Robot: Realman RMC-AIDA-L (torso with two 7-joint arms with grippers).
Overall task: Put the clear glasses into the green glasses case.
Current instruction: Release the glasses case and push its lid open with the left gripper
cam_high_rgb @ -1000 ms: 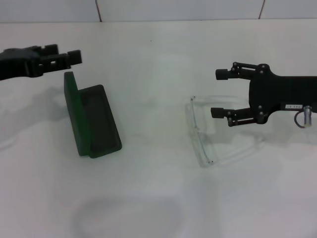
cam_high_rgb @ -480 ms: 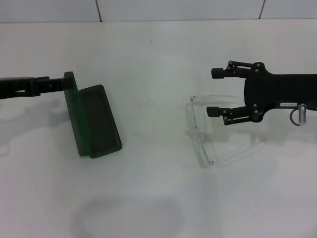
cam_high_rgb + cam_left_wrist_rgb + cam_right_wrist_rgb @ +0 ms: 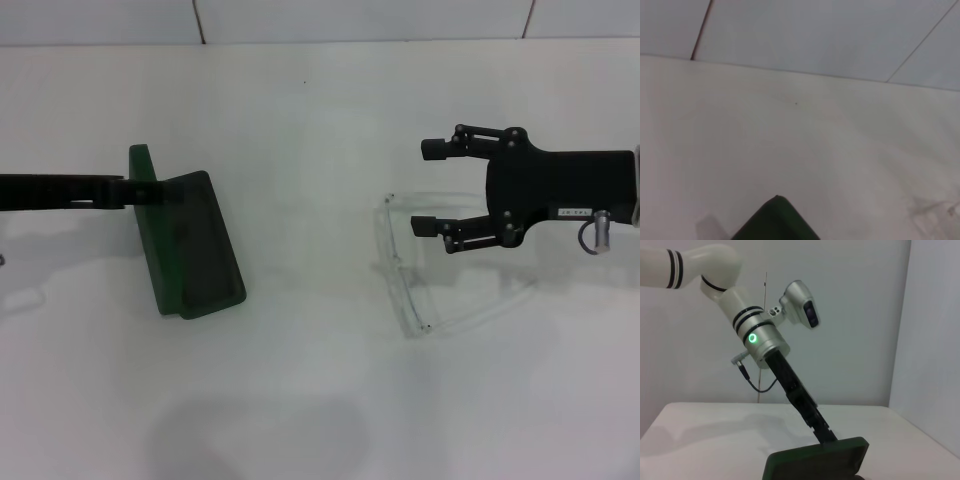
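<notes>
Head view: the left gripper [image 3: 135, 190] reaches in edge-on and meets the raised lid of the open green glasses case [image 3: 190, 245], which lies on the white table [image 3: 310, 390]; whether its fingers are spread or pinching the lid cannot be told. The right gripper [image 3: 432, 188] hovers with fingers spread wide, the clear glasses [image 3: 405, 265] lying on the table just below and ahead of its tips.

Left wrist view: only a green corner of the case [image 3: 777, 222] shows close under the camera, with bare table beyond.

Right wrist view: across the table, the left arm [image 3: 755, 335] slants down until its gripper [image 3: 827, 436] touches the case's upright lid [image 3: 815, 460].
</notes>
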